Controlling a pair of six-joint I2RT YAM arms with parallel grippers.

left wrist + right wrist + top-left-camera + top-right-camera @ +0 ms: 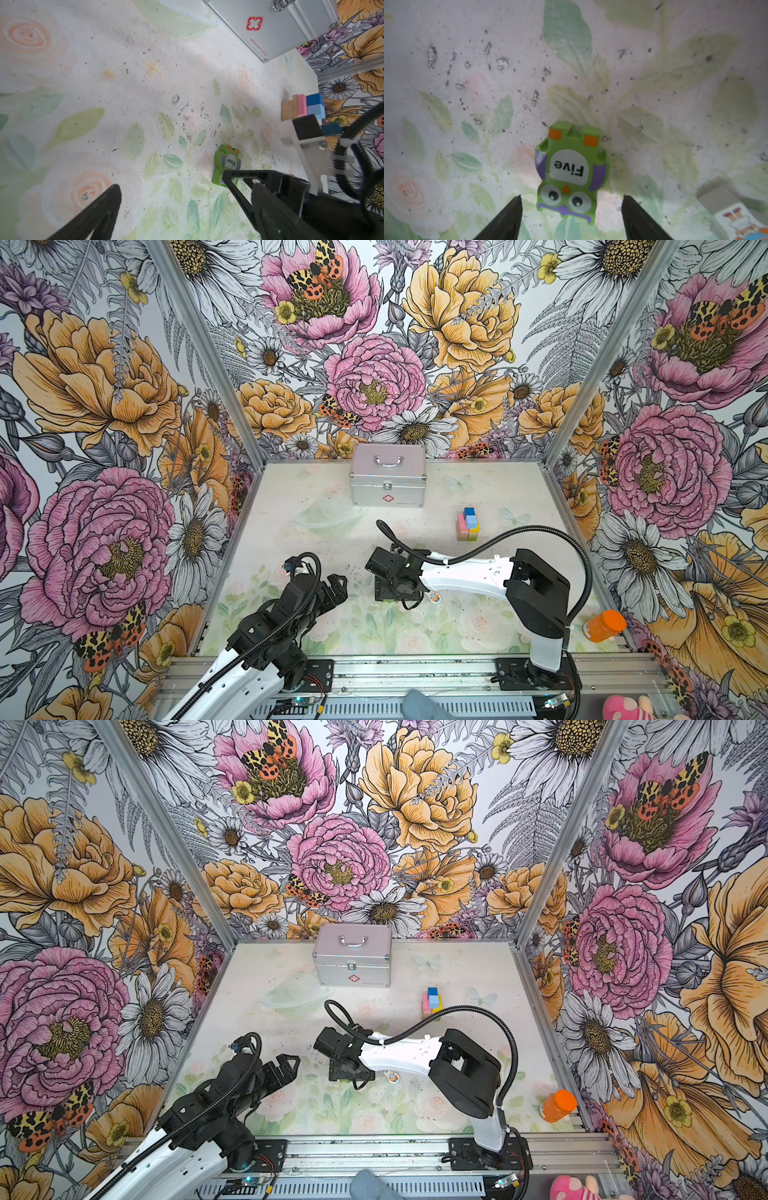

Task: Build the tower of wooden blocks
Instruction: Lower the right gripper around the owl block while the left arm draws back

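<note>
— Where's the green owl piece [569, 172]?
— Flat on the bench [446, 62], between the spread jaws of my right gripper [571, 197] — nothing gripped; the tower [468, 524] stands well apart; closing off-centre could skid that thin piece sideways.

— Any writing you can read?
— I read "Five" on the belly of the green owl piece [569, 172]. The silver case [286, 35] bears a red cross sign [254, 23]; the small red print beside it is too small for me.
</note>
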